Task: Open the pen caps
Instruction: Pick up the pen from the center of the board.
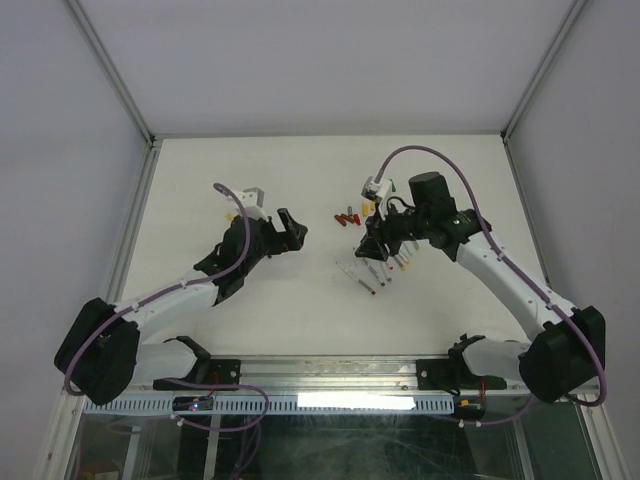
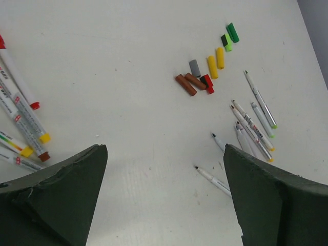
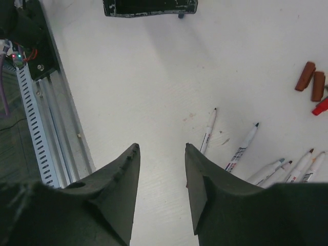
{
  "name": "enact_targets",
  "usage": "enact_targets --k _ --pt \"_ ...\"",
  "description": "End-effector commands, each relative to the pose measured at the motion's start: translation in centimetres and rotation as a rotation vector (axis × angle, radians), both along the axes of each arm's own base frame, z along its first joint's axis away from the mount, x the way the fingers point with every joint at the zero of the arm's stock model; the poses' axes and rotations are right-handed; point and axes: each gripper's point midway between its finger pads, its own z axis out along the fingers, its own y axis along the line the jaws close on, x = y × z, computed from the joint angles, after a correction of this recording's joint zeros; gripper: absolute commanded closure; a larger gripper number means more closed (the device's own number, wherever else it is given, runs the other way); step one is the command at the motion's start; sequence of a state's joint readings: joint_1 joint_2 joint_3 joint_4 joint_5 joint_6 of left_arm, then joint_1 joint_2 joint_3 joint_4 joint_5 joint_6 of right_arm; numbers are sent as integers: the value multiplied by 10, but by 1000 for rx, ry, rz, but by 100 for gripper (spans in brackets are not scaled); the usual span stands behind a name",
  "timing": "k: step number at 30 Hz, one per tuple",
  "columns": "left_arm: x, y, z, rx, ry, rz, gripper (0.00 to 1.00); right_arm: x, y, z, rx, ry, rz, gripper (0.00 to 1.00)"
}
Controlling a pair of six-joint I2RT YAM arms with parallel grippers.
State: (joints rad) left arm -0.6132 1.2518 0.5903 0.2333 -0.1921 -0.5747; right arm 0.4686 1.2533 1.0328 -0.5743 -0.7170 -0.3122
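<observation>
Several loose pen caps [image 2: 195, 81] lie in a ragged row on the white table: brown, grey, red, yellow and green [image 2: 232, 32]. In the top view the pen caps [image 1: 346, 217] lie between the two arms. My left gripper [image 2: 165, 151] stands wide open above bare table, holding nothing, short of the caps. Uncapped pens [image 2: 252, 128] lie to its right, and capped pens [image 2: 29, 119] to its left. My right gripper [image 3: 162, 146] is open and holds nothing, with uncapped pens [image 3: 208, 131] just to its right. Brown caps [image 3: 305, 76] show at the far right of that view.
The metal rail [image 3: 36, 102] along the table's near edge runs at the left of the right wrist view. A black arm mount [image 3: 148, 6] sits at that view's top. Grey enclosure walls [image 1: 60, 120] close in the table.
</observation>
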Motion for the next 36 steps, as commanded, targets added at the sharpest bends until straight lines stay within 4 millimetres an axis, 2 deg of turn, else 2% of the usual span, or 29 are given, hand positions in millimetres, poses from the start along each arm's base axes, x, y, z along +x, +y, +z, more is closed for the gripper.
enact_targets --k 1,3,5,9,12,18,25,30,33,36 --pt "-1 25 28 11 -141 46 1 0 16 54 162 -139 70 52" --pt "-5 31 29 4 -148 50 1 1 22 52 178 -119 104 36" --pt "-8 35 29 -13 -147 58 1 0 29 44 185 -48 147 30" --pt "-14 47 19 -55 -103 133 1 -5 36 22 161 111 229 30" --pt "-21 54 9 -82 -75 165 1 -3 32 11 141 78 207 30" --pt "-25 66 -9 -153 63 305 1 4 25 7 98 21 163 30" --pt "-27 76 -51 -11 344 511 4 7 23 -1 75 19 144 30" --pt "-20 81 -68 125 407 619 5 8 23 -4 71 29 144 30" --pt "-11 84 -76 197 413 653 9 7 23 -5 68 29 143 30" --pt "-2 89 -74 268 401 686 23 8 22 -5 66 24 140 30"
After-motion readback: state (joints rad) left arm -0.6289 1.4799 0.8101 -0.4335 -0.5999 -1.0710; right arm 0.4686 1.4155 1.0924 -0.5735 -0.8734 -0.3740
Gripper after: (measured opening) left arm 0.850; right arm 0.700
